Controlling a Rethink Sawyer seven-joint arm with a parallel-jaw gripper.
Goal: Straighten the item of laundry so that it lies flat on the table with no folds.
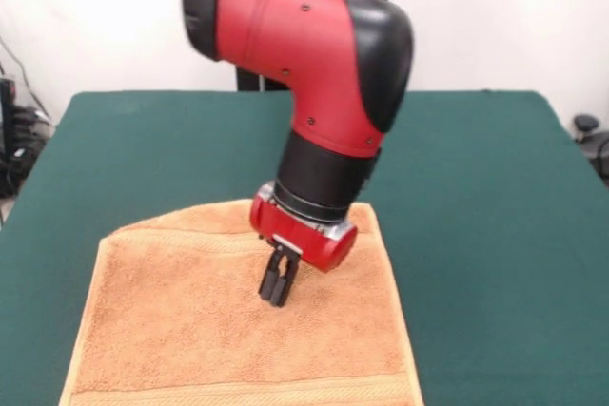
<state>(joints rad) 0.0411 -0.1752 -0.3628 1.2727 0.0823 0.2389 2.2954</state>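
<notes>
Towel (190,330) near edge lies spread, largely flat on table (476,168); far edge partly hidden behind arm. Gripper (277,290) jaws together, empty, above it.

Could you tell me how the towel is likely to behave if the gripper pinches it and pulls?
The towel looks like soft terry lying limp on the table, so it would probably drape and fold rather than hold shape. Its looped pile against the felt-like top suggests some drag, so it may bunch when pushed. The gripper appears shut above it.
</notes>
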